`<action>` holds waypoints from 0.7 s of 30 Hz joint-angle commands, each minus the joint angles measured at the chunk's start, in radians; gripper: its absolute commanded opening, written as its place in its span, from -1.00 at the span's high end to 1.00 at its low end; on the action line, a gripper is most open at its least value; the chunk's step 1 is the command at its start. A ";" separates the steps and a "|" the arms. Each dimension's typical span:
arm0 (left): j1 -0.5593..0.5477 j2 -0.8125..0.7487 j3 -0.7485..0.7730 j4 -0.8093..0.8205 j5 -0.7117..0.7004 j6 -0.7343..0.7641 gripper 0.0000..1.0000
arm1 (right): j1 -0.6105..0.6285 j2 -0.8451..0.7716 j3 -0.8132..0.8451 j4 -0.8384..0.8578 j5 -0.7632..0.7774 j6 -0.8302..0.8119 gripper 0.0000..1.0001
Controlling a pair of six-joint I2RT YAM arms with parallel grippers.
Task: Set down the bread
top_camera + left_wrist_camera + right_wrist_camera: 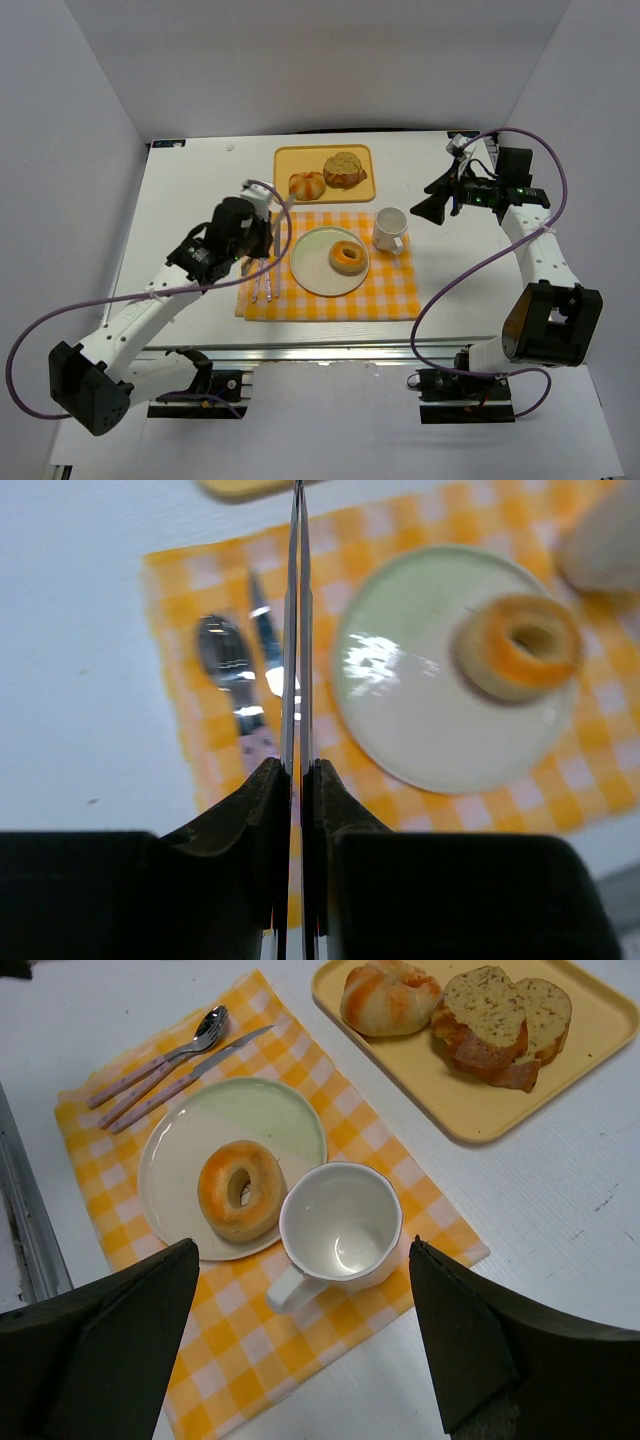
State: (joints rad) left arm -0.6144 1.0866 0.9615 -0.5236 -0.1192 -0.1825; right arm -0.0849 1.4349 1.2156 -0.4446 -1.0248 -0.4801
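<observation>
While the left fingers (262,815) hang pressed almost together with nothing between them, above the spoon and knife (240,680) at the left side of the yellow checked placemat (330,300), the bagel-like roll (241,1188) lies flat on the pale plate (175,1155), just beside the white mug (340,1222), by the middle of the tabletop; the right fingers (110,1350) stand spread wide and empty
</observation>
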 commanded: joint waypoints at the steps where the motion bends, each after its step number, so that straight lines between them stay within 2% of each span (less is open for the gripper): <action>1: 0.155 0.028 -0.001 0.020 -0.048 -0.026 0.61 | -0.006 -0.025 0.029 -0.005 -0.029 -0.017 -0.79; 3: 0.240 0.085 -0.024 0.049 -0.075 0.009 0.49 | -0.006 -0.028 0.025 -0.009 -0.032 -0.018 -0.79; 4: 0.331 0.108 -0.033 0.069 -0.079 0.018 0.47 | -0.006 -0.030 0.021 -0.009 -0.032 -0.020 -0.79; 5: 0.375 0.127 -0.062 0.141 -0.071 0.032 0.42 | -0.006 -0.034 0.018 -0.011 -0.031 -0.022 -0.79; 7: 0.477 0.189 -0.099 0.229 -0.031 0.060 0.20 | -0.006 -0.041 0.013 -0.022 -0.029 -0.035 -0.79; 10: 0.573 0.327 -0.135 0.365 0.044 0.107 0.04 | -0.006 -0.048 0.015 -0.037 -0.021 -0.048 -0.79; 13: 0.613 0.457 -0.129 0.442 0.079 0.129 -0.06 | -0.006 -0.054 0.019 -0.052 -0.015 -0.064 -0.79; 18: 0.613 0.524 -0.129 0.527 0.098 0.138 -0.27 | -0.006 -0.056 0.019 -0.059 -0.011 -0.071 -0.79; 21: 0.653 0.558 -0.127 0.553 0.112 0.137 -0.36 | -0.006 -0.051 0.022 -0.059 -0.011 -0.057 -0.79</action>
State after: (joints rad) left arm 0.0120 1.6512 0.8272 -0.0654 -0.0433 -0.0593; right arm -0.0849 1.4086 1.2156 -0.4881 -1.0233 -0.5335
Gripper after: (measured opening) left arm 0.673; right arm 0.895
